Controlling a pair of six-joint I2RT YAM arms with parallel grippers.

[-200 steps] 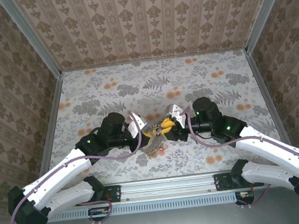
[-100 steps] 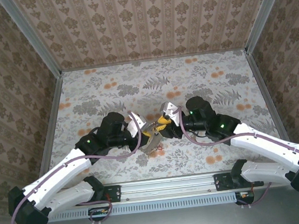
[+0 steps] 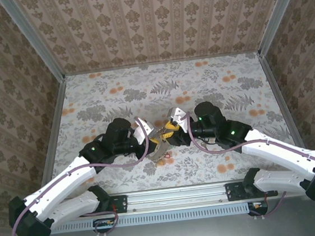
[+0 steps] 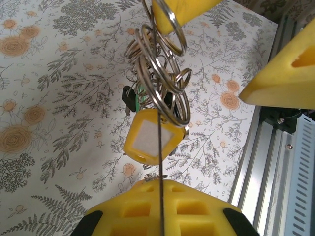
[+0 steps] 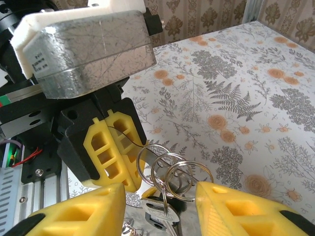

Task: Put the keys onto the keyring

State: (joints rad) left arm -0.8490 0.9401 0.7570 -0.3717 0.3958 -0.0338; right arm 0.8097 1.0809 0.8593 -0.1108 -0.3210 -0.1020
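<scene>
The keyring [image 4: 160, 162] shows edge-on as a thin dark line running up out of my left gripper [image 4: 161, 196], which is shut on it. Several silver split rings [image 4: 162, 73] are threaded on it, with a yellow tag [image 4: 152, 137] and a dark key [image 4: 129, 100] hanging below. From above, both grippers meet over the bundle: left gripper [image 3: 155, 143], right gripper [image 3: 170, 132]. My right gripper [image 5: 160, 191] is open, its yellow fingers [image 5: 83, 211] either side of the rings [image 5: 187, 177]. A silver key [image 5: 165, 212] hangs under them. The left gripper's fingers [image 5: 110, 147] pinch the keyring [image 5: 129, 142].
The flowered table [image 3: 210, 84] stretches away behind the grippers. An aluminium rail [image 3: 177, 195] runs along the near edge, close under both arms. Patterned walls [image 3: 153, 22] close in the back and sides.
My right gripper has moved left, closer to the left gripper, and its fingers have spread wider around the rings. The left gripper has stayed shut in place.
</scene>
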